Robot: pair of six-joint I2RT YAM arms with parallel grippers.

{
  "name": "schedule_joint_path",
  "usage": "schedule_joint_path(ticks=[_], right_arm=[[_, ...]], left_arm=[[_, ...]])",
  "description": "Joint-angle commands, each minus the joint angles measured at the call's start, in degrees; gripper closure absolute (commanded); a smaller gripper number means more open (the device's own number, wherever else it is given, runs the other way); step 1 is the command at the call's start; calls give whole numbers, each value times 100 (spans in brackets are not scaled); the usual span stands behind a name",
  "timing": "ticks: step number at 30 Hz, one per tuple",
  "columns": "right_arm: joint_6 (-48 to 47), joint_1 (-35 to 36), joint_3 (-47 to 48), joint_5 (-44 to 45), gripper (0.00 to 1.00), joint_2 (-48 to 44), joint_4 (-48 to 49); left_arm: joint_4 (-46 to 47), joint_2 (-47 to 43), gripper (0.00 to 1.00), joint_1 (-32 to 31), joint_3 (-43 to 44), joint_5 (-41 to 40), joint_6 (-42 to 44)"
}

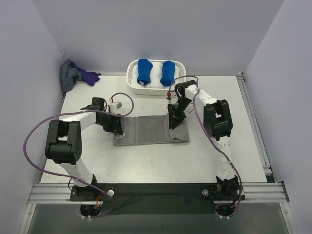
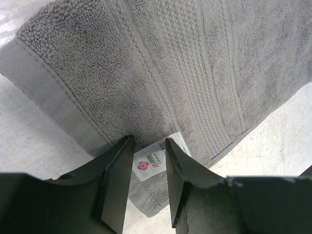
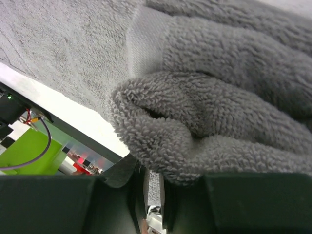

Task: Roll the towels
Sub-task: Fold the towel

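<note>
Overhead: grey towel (image 1: 151, 130) lies flat as a long strip on the white table (image 1: 146, 165), its length running left to right. One arm is at each short end. Left gripper (image 1: 117, 127) is on the left end, right gripper (image 1: 174, 121) on the right end. White basket (image 1: 130, 80) sits well beyond the towel at the far edge, with two blue rolls (image 1: 144, 71) side by side in it. Purple cloth (image 1: 89, 76) is bunched in the far left corner.

Left wrist view adds detail that is lost from above. Looped terry pile, ribbed bands running across the cloth, a flat woven hem. Black fingers (image 2: 114, 180) stand a little apart, astride the towel's corner. A white label (image 2: 148, 163) with a pink rose mark shows in the gap. Whether the tips press the cloth, I cannot tell.

Right wrist view: this end is not flat. The terry is gathered into a thick, rounded fold that bulges over the fingertips. The jaws are drawn nearly together, with only a thin slit between them, and they pinch the base of that fold. A smooth hem band crosses the pile behind it.
</note>
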Motion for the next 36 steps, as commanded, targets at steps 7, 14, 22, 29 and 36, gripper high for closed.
schedule_joint_path(ticks=[7, 14, 22, 29, 36], right_arm=[[134, 56, -253, -729, 70, -101, 316], [90, -207, -113, -836, 69, -874, 395], [37, -304, -324, 289, 65, -1236, 272], [151, -49, -26, 817, 64, -893, 149], [222, -5, 493, 1168, 65, -305, 201]], left_arm=[[-226, 67, 56, -21, -17, -67, 209], [-261, -109, 55, -30, 18, 144, 253], [-288, -109, 55, -21, 44, 179, 235], [-279, -65, 54, -21, 62, 162, 200], [-288, 23, 54, -30, 115, 109, 174]])
